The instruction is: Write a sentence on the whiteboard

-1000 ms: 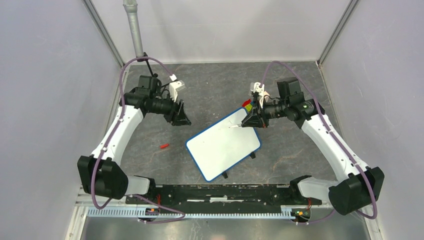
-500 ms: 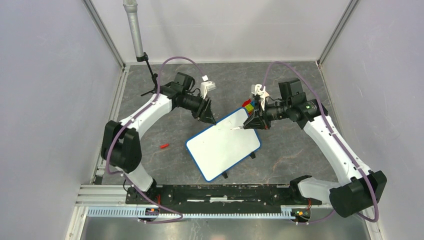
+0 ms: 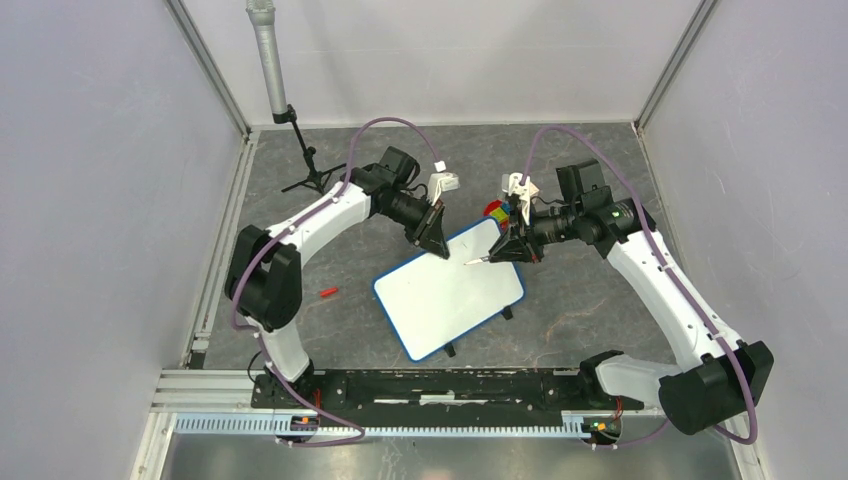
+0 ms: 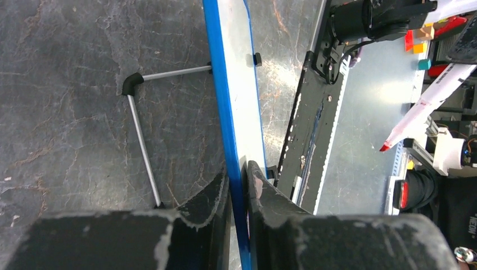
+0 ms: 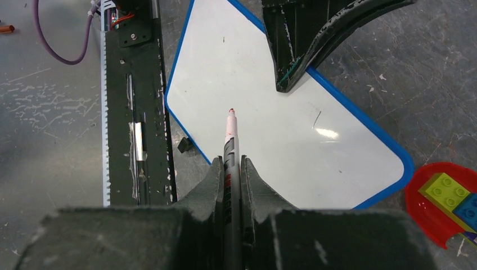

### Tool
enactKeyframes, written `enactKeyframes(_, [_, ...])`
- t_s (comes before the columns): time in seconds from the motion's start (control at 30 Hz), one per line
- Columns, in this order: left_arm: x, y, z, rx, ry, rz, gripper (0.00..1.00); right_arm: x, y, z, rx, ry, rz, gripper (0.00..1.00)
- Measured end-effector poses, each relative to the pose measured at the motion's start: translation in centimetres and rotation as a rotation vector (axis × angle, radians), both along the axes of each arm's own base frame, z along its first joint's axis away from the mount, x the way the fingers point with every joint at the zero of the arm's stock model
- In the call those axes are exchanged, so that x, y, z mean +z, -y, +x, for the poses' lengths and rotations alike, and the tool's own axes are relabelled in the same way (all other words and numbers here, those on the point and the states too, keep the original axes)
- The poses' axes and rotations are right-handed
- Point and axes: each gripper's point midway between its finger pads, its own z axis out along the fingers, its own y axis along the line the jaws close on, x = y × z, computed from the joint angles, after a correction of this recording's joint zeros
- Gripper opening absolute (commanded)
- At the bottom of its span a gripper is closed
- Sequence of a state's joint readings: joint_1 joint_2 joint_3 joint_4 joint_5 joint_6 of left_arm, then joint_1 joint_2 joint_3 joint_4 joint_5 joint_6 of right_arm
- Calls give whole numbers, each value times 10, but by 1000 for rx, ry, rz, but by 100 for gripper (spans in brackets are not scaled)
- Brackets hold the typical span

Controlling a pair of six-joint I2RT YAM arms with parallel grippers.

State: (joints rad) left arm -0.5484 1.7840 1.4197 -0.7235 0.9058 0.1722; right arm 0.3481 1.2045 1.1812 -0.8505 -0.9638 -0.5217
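The whiteboard [image 3: 450,292], white with a blue rim, lies slanted at the middle of the table. Its face is plain white and no sentence is in view on it. My left gripper [image 3: 435,243] is at the middle of the board's far edge. In the left wrist view this gripper [image 4: 239,179] is shut on the blue rim [image 4: 225,101], one finger on each side. My right gripper [image 3: 507,250] is shut on a red-tipped marker [image 5: 230,135]. The marker's tip [image 3: 470,262] hovers over the board's far part, pointing left.
A small red cap [image 3: 327,292] lies on the table left of the board. A red plate with toy bricks [image 5: 444,202] sits beside the board's far right corner. A microphone stand [image 3: 290,130] rises at the back left. The board's wire leg [image 4: 140,135] juts underneath.
My left arm swung right to the middle of the board's far edge and its jaws closed on the rim. The right gripper with the marker shifted only slightly.
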Motion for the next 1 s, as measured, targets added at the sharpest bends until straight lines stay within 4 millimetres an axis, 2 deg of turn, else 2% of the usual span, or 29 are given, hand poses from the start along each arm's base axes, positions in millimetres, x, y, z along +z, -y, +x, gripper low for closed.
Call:
enactKeyframes(0.23, [-1,15,-7,-68,-3,0,8,-2,1,-1,4,-2,-5,0])
enactKeyframes(0.3, [-1,18,-8,-80,-3,2,16,-2,1,-2,5,-4,-6,0])
enactKeyframes(0.4, [0,20,-7,-88,0,6,38,-5,2,-4,6,-7,-9,0])
enactKeyframes(0.47, [-1,18,-7,-87,4,15,45,-9,3,-6,2,-14,-13,0])
enactKeyframes(0.63, [1,3,5,-34,-3,33,50,-17,3,-6,-22,-7,-20,0])
enactKeyframes(0.77, [19,-36,20,80,46,30,52,-16,0,-4,-29,7,-13,0])
enactKeyframes(0.87, [32,-58,18,135,78,30,52,-14,-2,-2,-30,16,-5,0])
enactKeyframes(1.0, [29,-57,5,118,61,38,53,-12,-3,-1,-33,18,1,0])
